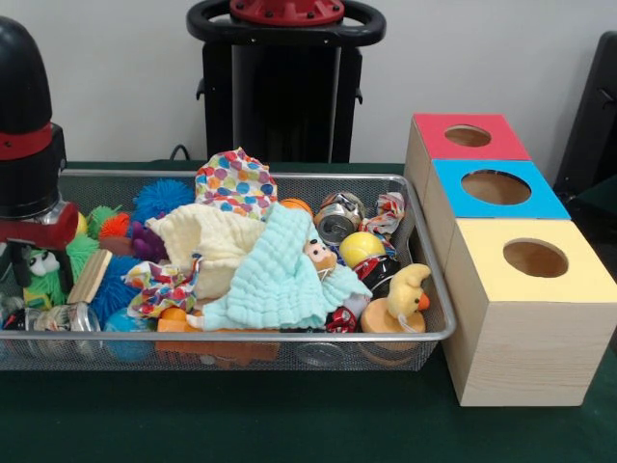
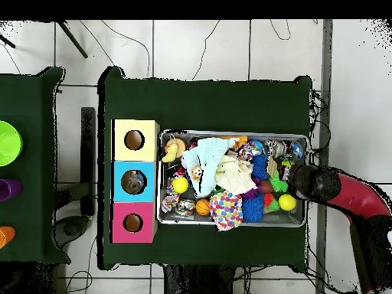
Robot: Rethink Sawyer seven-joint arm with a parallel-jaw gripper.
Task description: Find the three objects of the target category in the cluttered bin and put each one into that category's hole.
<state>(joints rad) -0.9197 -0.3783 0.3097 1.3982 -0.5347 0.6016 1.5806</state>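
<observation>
The wire mesh bin [image 1: 424, 253] is full of toys and cloths; it also shows in the overhead view [image 2: 231, 223]. My gripper [image 1: 19, 258] hangs low over the bin's left end, and in the overhead view [image 2: 300, 182] it is over the right end. A crumpled silvery see-through piece [image 1: 60, 318] lies in the near left corner just below it, also seen from overhead [image 2: 285, 148]. Other such pieces are hidden. The blue-topped box's hole [image 1: 496, 186] is the middle of the three; from overhead [image 2: 135, 182] something pale glints inside.
A red-topped box [image 1: 468, 137] and a yellow-topped box [image 1: 535, 258] flank the blue one. In the bin are a mint cloth [image 1: 275, 275], a cream cloth [image 1: 207, 241], a dotted cloth [image 1: 234, 181], drink cans [image 1: 337, 217], fuzzy balls [image 1: 162, 198] and a yellow duck [image 1: 405, 294].
</observation>
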